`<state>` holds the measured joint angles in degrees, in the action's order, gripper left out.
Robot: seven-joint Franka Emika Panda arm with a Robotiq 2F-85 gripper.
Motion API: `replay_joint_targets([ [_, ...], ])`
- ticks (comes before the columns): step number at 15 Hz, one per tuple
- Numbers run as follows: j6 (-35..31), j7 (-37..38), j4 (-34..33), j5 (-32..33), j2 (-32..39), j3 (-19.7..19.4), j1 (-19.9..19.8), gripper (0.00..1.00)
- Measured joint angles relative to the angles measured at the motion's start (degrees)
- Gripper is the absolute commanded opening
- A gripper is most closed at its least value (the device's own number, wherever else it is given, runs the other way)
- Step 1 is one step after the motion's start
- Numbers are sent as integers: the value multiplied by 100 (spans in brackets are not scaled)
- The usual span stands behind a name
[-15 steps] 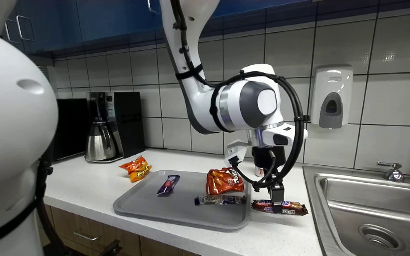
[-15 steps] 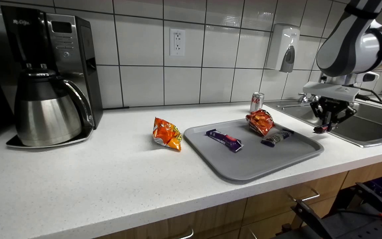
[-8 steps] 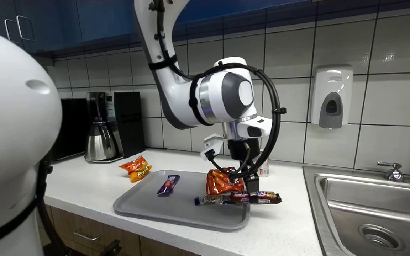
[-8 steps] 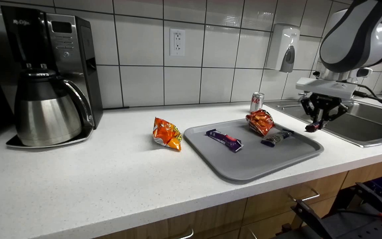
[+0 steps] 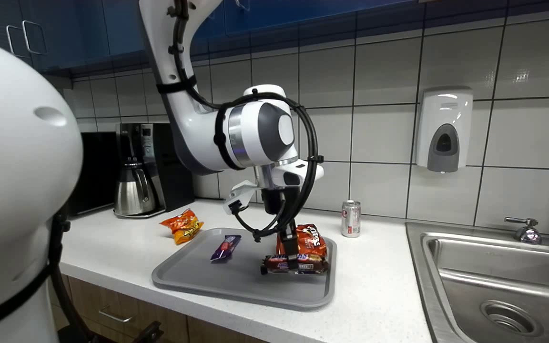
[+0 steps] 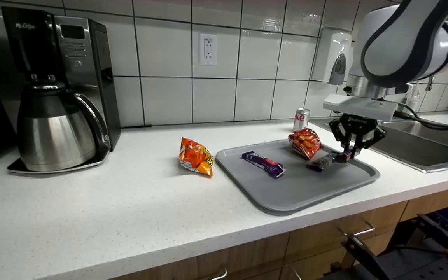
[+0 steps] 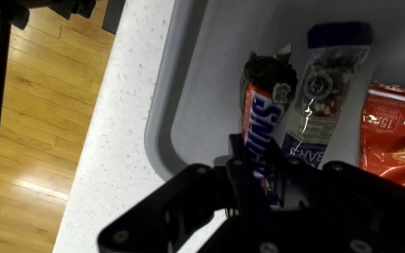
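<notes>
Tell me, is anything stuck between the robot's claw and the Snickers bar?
Nothing visible: the gripper is closed directly on the Snickers bar. The clear-wrapped bar on the tray shows to one side in the wrist view.

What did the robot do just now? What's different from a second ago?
The pincer, clamped on the Snickers bar throughout, carried it away from the sink, from beside the gray tray to over it, close to the clear-wrapped bar. Nothing was let go. That bar, the purple bar, red bag, orange bag and soda can stayed put.
</notes>
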<state>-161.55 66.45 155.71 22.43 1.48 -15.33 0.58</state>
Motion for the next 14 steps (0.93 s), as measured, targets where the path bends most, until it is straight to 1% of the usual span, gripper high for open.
replay_joint_targets([
  [3, 13, 262, 74, 0, 0, 229, -1, 4],
  [7, 46, 566, 156, 52, 0, 330, -1, 4],
  [14, 57, 1482, 224, 911, 76, 330, -180, 4],
])
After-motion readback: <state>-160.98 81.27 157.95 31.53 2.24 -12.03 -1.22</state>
